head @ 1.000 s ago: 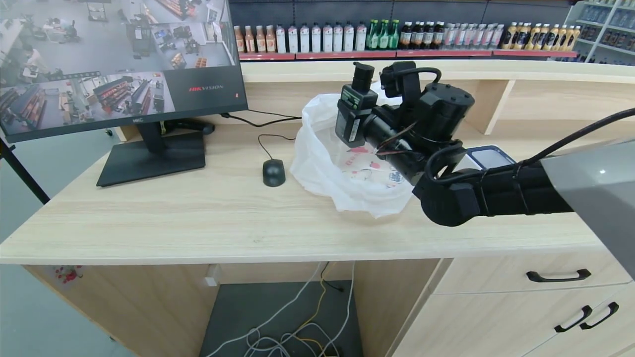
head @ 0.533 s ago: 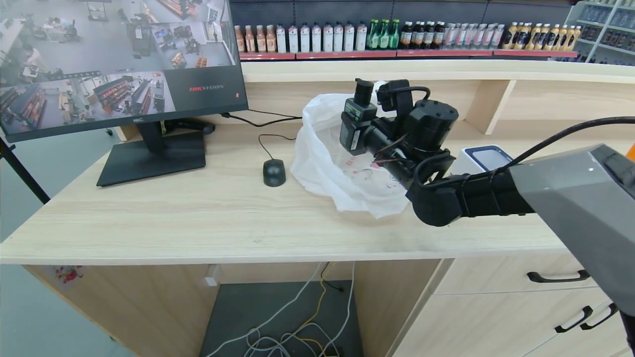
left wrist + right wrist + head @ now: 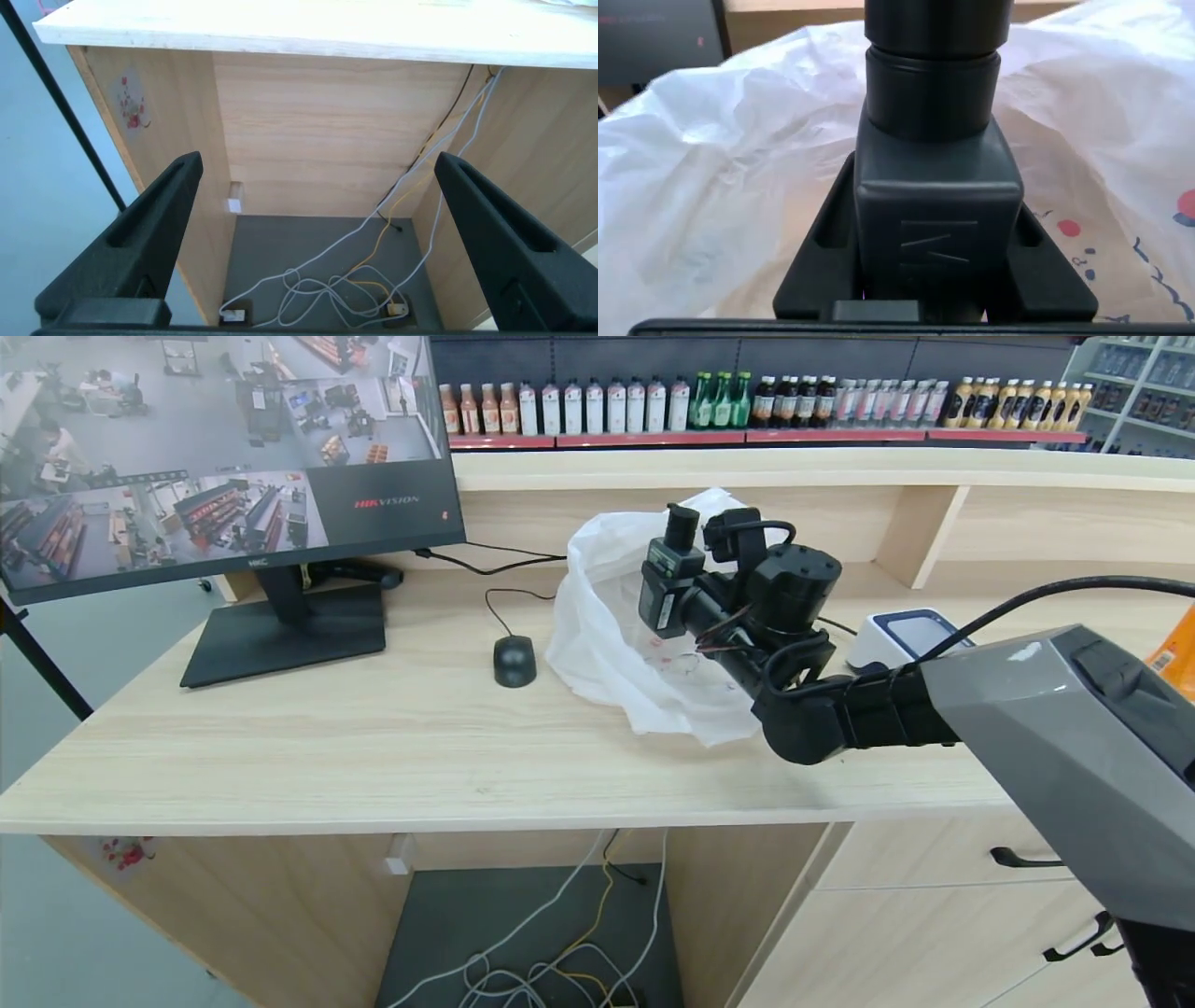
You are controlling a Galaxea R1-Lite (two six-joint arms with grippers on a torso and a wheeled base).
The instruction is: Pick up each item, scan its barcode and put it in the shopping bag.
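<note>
– On the counter (image 3: 327,737), by the white shopping bag (image 3: 602,616), what has shifted in the last second?
– The right arm has swung away from the head camera and dropped lower, carrying a dark bottle (image 3: 665,574) toward the bag. The right claw (image 3: 936,266) is clenched on the bottle's square body, with the round cap pointing up.
– So the bottle isn't in the bag yet?
– It's not released, at any rate. It hangs over the bag's middle, and the wrist view has plastic billowing behind and around it. I cannot tell whether it has passed the rim.
– And the barcode scanner (image 3: 910,637)?
– A second ago the arm covered most of it. Now it sits in plain sight, just right of the bag, and the claw is well left of it (I take that to mean scanning is done for this item, though that's only a judgement).
– Anything else come to light?
– An orange package (image 3: 1178,651) peeks out at the right edge, past the arm's grey link. It's likely another item waiting.
– The left claw (image 3: 318,233)?
– Its fingers are spread wide with nothing between them, and it hangs in front of the counter, facing the cable nook.
– Next, then?
– Probably lower the bottle into the bag's mouth and let go. The limp plastic could fold shut or snag.
</note>
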